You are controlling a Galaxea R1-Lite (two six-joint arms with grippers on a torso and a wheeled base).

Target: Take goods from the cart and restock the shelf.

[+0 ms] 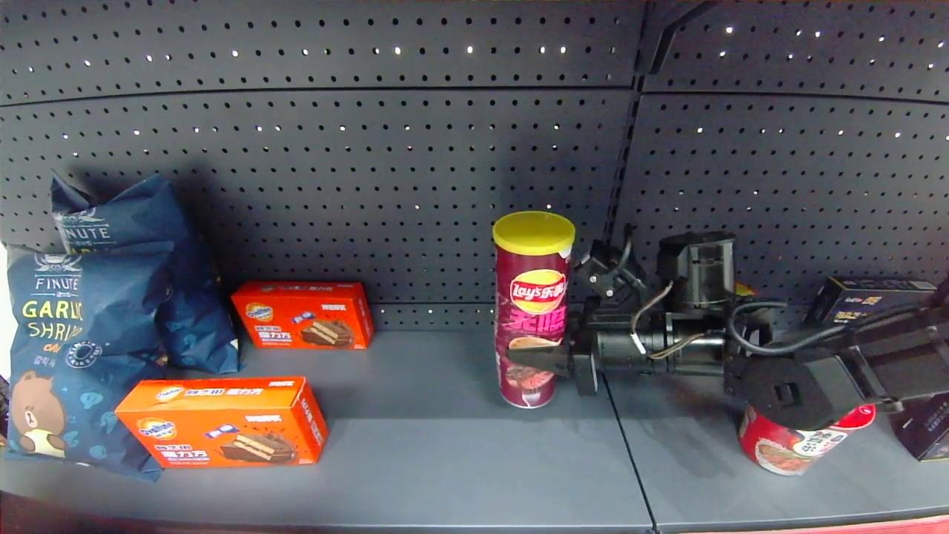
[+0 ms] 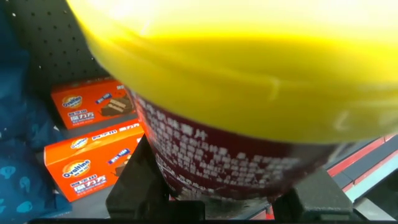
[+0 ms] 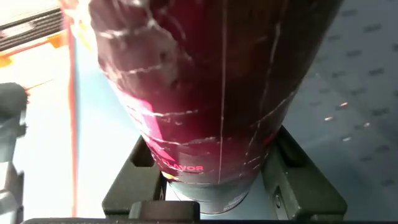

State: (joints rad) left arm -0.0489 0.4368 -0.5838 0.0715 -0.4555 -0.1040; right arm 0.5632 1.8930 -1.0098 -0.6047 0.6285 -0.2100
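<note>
Shelf (image 1: 445, 445): a dark grey board with a perforated back panel (image 1: 371, 148) behind it.
Chips can (image 1: 532, 311): a maroon tube with a yellow lid (image 1: 534, 231). It stands upright on the shelf near the middle, just beside the seam between two shelf boards.
Right gripper (image 1: 532, 357): it comes in level from the right and is closed on the chips can low on its body, with one finger across the front of the label. The right wrist view has the maroon tube (image 3: 211, 81) wedged between the two black fingers (image 3: 211, 158).
Left gripper (image 2: 217, 186): it is clamped on a second chips can (image 2: 236, 162), a black finger on either side of the maroon body. That can's yellow lid (image 2: 249, 56) is the end closest to the wrist camera.
Orange biscuit boxes: one lies flat toward the shelf's front left (image 1: 222, 423), the other (image 1: 302, 315) lies farther back against the panel. Both are well apart from the chips can. In the left wrist view they lie beyond the second chips can (image 2: 93, 165) (image 2: 93, 102).
Blue snack bags: two stand at the far left, one in front (image 1: 74, 356) and one behind it (image 1: 141, 245). The front bag touches the nearer orange box.
Noodle cup (image 1: 789, 449): a red cup on the right shelf board, partly hidden under the right arm.
Black boxes: one is at the back right (image 1: 867, 297), another at the right edge (image 1: 923, 434).
</note>
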